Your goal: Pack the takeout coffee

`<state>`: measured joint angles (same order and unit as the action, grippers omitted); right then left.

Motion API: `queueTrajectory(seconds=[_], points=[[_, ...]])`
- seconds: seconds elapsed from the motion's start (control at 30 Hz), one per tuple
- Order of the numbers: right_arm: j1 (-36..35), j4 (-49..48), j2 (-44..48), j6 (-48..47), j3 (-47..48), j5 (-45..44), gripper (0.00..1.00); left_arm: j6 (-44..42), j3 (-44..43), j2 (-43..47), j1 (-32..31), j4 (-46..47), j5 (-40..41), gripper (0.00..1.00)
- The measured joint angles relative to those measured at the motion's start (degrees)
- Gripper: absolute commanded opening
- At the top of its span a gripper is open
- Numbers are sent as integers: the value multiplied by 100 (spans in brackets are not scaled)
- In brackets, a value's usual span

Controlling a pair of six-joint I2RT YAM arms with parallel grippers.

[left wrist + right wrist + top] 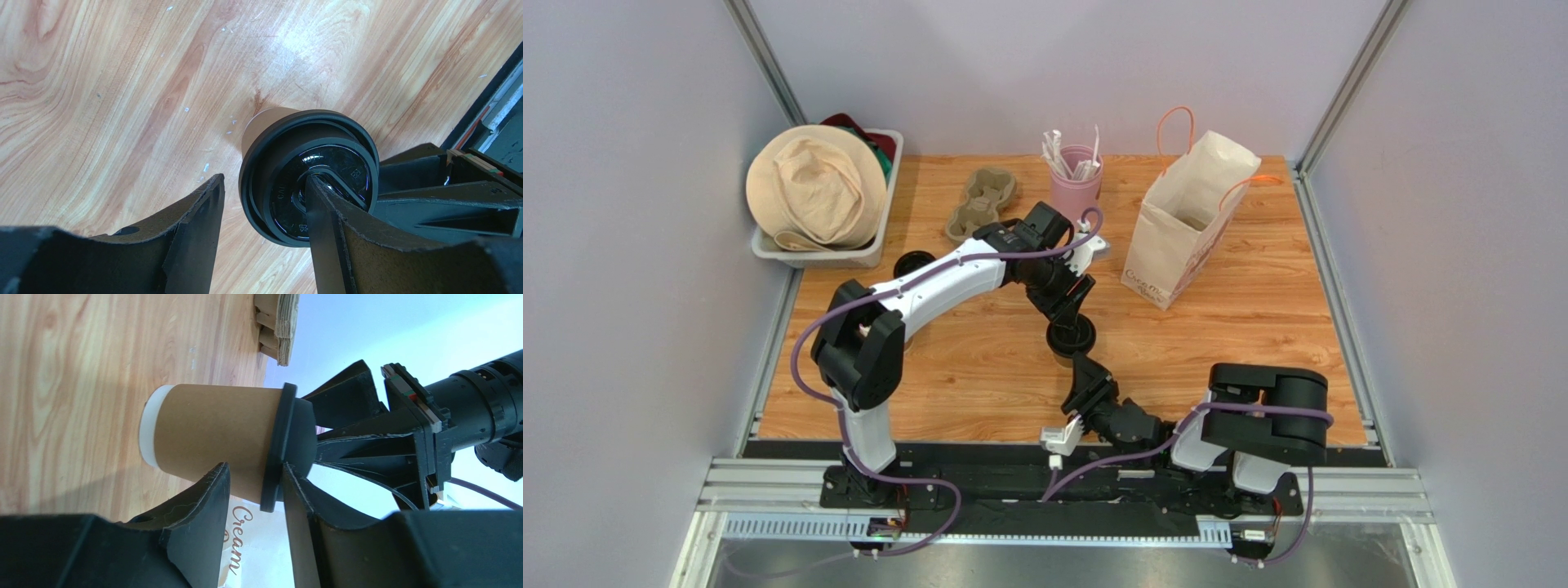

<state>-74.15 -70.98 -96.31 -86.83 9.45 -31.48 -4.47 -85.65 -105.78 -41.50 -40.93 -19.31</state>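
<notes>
Takeout coffee (209, 438) stands upright mid wooden table (123, 92), black lid (344, 159) already on, well short of the paper bag (1179, 227) it likely goes in. Left gripper (264, 180) is released and hangs over the cup, one finger (331, 226) across the lid top and the other clear of the cup wall, probably to press the lid home or steady it. Right gripper (255, 471) sits side-on, jaws parted astride the lid rim, not clenched on anything visible, likely bracing the cup
</notes>
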Motion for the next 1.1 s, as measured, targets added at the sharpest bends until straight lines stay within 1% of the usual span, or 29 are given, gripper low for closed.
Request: queueTrajectory(seconds=[0.1,0.13,0.2,0.37,0.43,0.57,0.63,0.67,0.83,0.93,0.97,1.1], points=[[-9,-2,63,94,66,-44,31,0,9,9,0,11,17,59],[-15,-4,90,146,76,-50,30,0,9,9,0,11,17,59],[-44,-7,111,245,74,-61,22,0,9,9,0,11,17,59],[-118,85,219,649,68,-116,18,0,57,37,0,55,28,59],[-131,380,483,933,68,-103,17,0,63,46,0,66,37,59],[-146,1899,1613,1738,236,46,17,-2,87,63,0,92,44,59],[-142,2365,1943,2009,374,83,18,-2,90,63,0,94,48,59],[-140,2496,2031,2085,442,90,20,-2,90,63,0,94,50,59],[-105,2828,2079,2190,621,-26,29,-2,90,68,0,94,59,59],[17,3591,2461,2472,946,-48,34,-2,94,79,0,96,74,59],[103,3960,2649,2643,1158,-42,37,-4,101,90,0,96,92,59],[629,5224,3209,3512,2000,243,42,-48,131,153,7,94,179,61]])
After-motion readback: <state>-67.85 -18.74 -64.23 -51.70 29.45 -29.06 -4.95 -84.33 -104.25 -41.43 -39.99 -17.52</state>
